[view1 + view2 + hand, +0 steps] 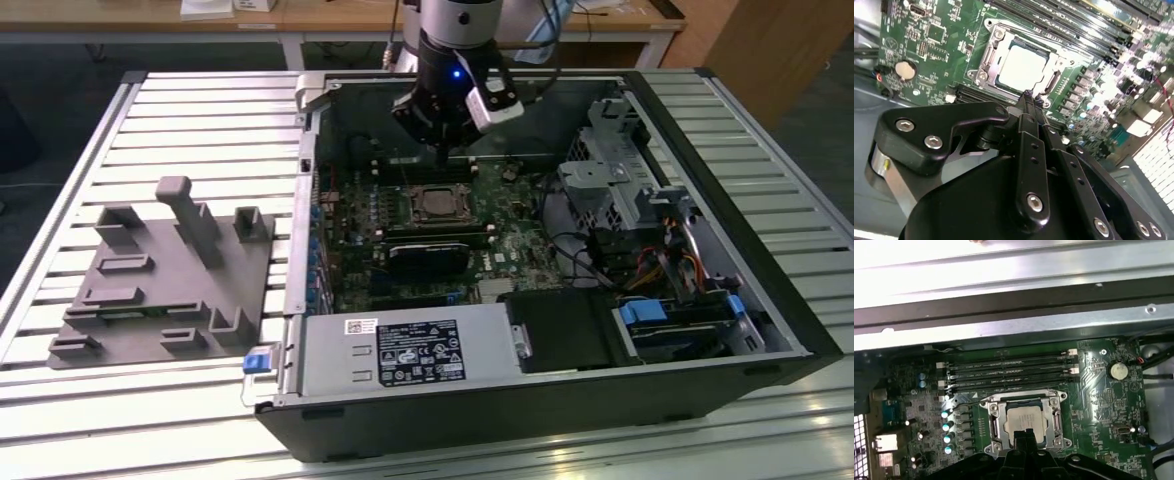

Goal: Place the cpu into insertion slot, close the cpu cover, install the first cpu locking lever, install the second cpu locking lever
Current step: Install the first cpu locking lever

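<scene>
Hand (1030, 98), fingertips closed together and holding nothing, hangs over the edge of the cpu cover (988, 61), which lies shut around the cpu (1023, 67).

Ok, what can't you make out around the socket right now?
- cpu cover: near edge hidden behind the gripper in both wrist views.
- Whether that cover is latched down: too small in the exterior view, not clear in either wrist view.
- cpu: top washed out by glare in the second wrist view.
</scene>
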